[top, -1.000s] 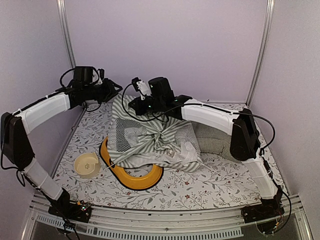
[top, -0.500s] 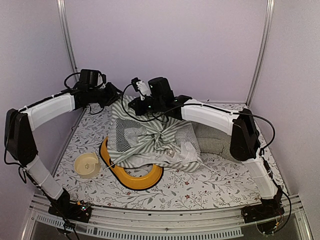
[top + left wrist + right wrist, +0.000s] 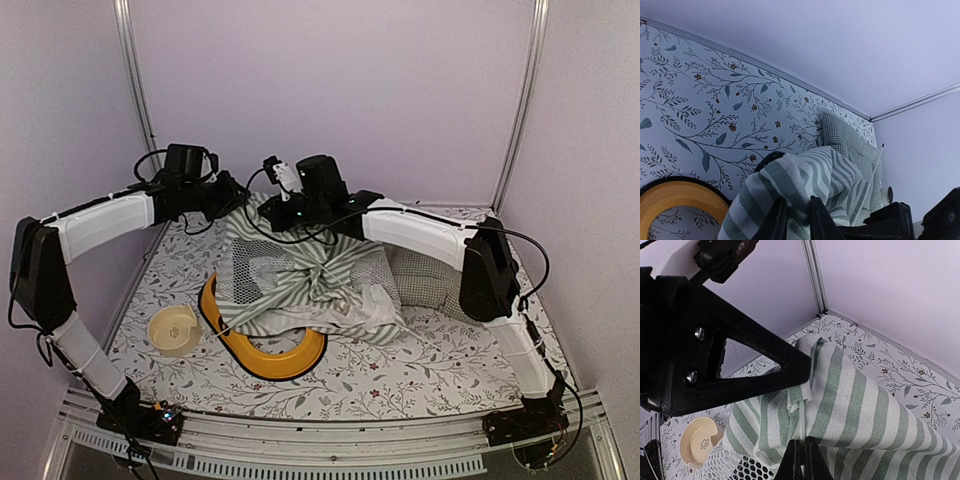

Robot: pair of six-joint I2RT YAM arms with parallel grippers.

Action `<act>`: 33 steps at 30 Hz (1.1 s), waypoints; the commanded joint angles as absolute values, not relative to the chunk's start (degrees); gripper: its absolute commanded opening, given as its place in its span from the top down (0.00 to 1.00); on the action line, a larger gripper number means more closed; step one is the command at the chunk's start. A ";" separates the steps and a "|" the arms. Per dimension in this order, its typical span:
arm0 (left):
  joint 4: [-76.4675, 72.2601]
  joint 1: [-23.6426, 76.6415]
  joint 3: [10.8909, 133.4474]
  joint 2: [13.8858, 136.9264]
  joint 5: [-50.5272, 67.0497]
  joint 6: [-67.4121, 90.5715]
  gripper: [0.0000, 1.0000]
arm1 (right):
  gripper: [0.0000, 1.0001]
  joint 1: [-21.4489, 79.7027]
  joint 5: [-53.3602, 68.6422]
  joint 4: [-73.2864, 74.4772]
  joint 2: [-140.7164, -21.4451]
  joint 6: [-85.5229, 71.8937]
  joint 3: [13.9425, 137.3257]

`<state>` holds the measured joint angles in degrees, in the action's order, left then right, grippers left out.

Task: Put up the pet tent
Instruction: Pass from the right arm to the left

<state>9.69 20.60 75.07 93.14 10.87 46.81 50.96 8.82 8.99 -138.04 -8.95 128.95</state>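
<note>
The pet tent [image 3: 310, 270] lies collapsed in the middle of the table, striped fabric bunched up with white mesh at its left. My left gripper [image 3: 238, 200] is at its back-left corner. In the left wrist view it [image 3: 795, 222] is closing on a raised fold of striped fabric [image 3: 810, 175]. My right gripper [image 3: 272, 212] is just to the right of the left one. In the right wrist view it [image 3: 801, 460] is shut on a thin white pole [image 3: 803, 422] that runs into a fabric sleeve [image 3: 865, 405]. The left gripper's black finger [image 3: 740, 365] is close above it.
A yellow ring-shaped bed [image 3: 265, 355] lies partly under the tent's front. A beige bowl [image 3: 173, 328] stands at the front left. The green-checked cushion [image 3: 425, 275] lies to the right of the tent. A loose pole end [image 3: 873, 167] sticks up near it.
My left arm has moved down, bringing its gripper closer to the right gripper at the tent's back corner. The right arm has stayed put.
</note>
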 commanded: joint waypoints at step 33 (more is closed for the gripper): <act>3.15 10.01 79.99 100.96 20.31 45.06 1.00 | 0.42 49.82 6.61 17.90 -130.27 -5.58 119.76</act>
